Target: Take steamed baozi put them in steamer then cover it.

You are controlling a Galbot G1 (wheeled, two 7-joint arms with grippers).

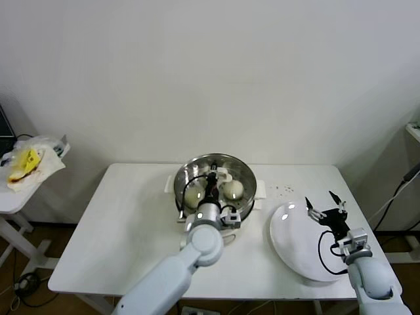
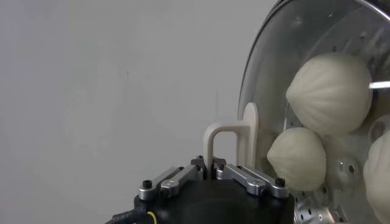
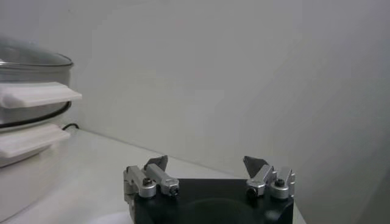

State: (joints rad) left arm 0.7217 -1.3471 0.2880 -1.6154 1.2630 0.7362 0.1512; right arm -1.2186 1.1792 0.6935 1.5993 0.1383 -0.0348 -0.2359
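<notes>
The steamer [image 1: 186,174] stands at the table's back centre with the clear glass cover [image 1: 233,166] lying on it. Steamed baozi [image 1: 193,195] [image 1: 233,190] show through the glass. My left gripper [image 1: 211,184] is over the cover's centre, shut on its white handle [image 2: 229,130]. The left wrist view shows the gripper [image 2: 209,163] and three baozi [image 2: 332,91] behind the glass. My right gripper [image 1: 325,204] is open and empty above the white plate [image 1: 295,246]. In the right wrist view the gripper [image 3: 207,164] faces the wall, with the steamer [image 3: 24,82] to one side.
The white plate lies bare at the table's right. The steamer's white side handles [image 3: 38,94] stick out toward the right arm. A side table with a plastic bag [image 1: 29,162] stands at the far left. The wall is close behind the table.
</notes>
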